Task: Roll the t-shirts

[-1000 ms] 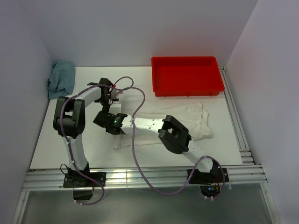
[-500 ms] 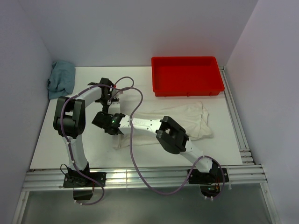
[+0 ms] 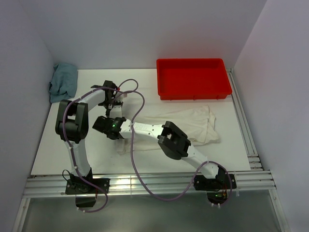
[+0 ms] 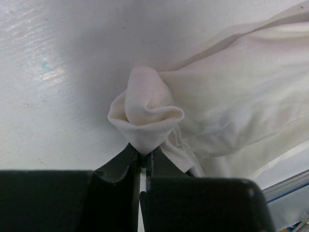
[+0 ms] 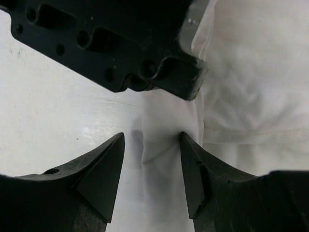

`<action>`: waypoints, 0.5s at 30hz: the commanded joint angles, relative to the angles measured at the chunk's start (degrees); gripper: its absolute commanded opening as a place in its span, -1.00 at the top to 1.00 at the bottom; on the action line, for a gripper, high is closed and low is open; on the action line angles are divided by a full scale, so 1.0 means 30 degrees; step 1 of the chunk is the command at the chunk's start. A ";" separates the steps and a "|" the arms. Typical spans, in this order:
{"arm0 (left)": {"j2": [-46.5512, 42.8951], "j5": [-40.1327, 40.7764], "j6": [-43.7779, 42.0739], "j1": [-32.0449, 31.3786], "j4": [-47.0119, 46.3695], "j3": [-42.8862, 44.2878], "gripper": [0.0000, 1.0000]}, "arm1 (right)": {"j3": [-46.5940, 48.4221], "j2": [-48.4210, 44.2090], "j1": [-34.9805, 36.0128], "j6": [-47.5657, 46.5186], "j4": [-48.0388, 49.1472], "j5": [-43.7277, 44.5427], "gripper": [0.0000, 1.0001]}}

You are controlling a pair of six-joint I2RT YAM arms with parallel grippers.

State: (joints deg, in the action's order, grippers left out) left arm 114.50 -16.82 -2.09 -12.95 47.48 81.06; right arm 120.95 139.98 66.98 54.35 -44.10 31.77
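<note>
A cream-white t-shirt [image 3: 193, 123] lies wrinkled across the table in front of the red tray. In the left wrist view my left gripper [image 4: 143, 153] is shut on its left end, which is curled into a small roll [image 4: 145, 108]. In the top view the left gripper [image 3: 110, 110] is over that left end. My right gripper [image 3: 107, 123] is right beside it, reaching in from the right. In the right wrist view the right gripper [image 5: 151, 139] is open, its jaws on either side of a raised fold of the cream cloth [image 5: 164, 145], just below the left gripper's black body [image 5: 111, 43].
A red tray [image 3: 193, 89] stands at the back right, just behind the shirt. A crumpled teal-blue cloth [image 3: 63, 79] lies in the back left corner against the wall. Purple cables loop over both arms. Metal rails run along the table's near and right edges.
My right arm has reached further left, bringing its gripper closer under the left gripper. The left gripper has stayed put, still shut on the shirt's end.
</note>
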 commanded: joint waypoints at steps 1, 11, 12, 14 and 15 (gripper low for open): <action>0.0272 0.1036 -0.0242 -0.0019 -0.0037 0.0550 0.99 | 0.0496 0.0506 0.0027 -0.0069 -0.1091 0.0660 -0.15; 0.0418 0.1036 -0.0212 -0.0019 0.0051 0.0754 0.98 | 0.0495 0.1151 0.0290 0.0400 -0.2585 0.1422 -0.12; 0.0418 0.1065 -0.0212 -0.0019 0.0022 0.0755 0.97 | 0.0611 0.1268 0.0290 0.0371 -0.2615 0.1335 -0.11; 0.0447 0.1065 -0.0212 -0.0019 0.0051 0.0784 0.95 | 0.0642 0.1473 0.0378 0.0313 -0.2529 0.1102 -0.11; 0.0447 0.1036 -0.0212 -0.0019 0.0080 0.0784 0.94 | 0.0642 0.1532 0.0349 0.0283 -0.2499 0.0984 -0.11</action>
State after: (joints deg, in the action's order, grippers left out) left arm 115.04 -16.69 -2.09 -13.06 48.34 81.89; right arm 122.02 141.16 67.83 54.54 -47.29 34.74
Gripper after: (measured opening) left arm 0.087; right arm 0.556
